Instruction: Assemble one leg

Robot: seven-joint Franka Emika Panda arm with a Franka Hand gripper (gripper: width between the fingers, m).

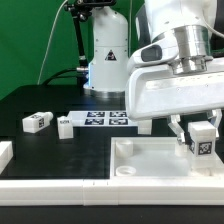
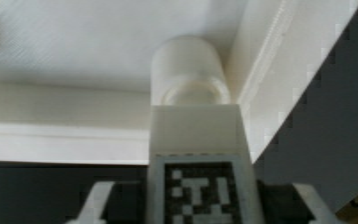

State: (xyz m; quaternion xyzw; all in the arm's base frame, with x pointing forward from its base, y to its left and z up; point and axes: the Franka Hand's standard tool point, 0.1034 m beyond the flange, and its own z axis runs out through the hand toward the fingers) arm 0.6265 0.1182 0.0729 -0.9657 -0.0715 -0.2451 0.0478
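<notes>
Exterior view first, starting at the left: a white rail (image 1: 5,152) is cut off by the picture's edge on the black desk (image 1: 60,150). Farther back lies a loose white block (image 1: 37,121) with a tag on one face. Just to its right is a second tagged block (image 1: 65,127), which sits by the left end of the marker board (image 1: 106,119). Behind the marker board, at the far side of the desk, stands the arm's white base (image 1: 106,55).

Right of centre, on the near side, lies the large white tray-like piece (image 1: 150,150), with a raised rim all around it. Over its near right corner hangs the hand (image 1: 198,132), its two fingers closed against the sides of the leg (image 1: 204,146). The leg is upright and its tag faces the camera. This view does not show whether the leg's lower end touches the tray-like piece.

Wrist view: the leg (image 2: 197,140) runs away from the camera between the fingers (image 2: 101,200), with its tag close to the lens. Its far end lines up with a round corner socket (image 2: 194,75), which is tucked where two walls of the tray-like piece (image 2: 274,50) meet. Whether the leg is seated in the socket cannot be told.
</notes>
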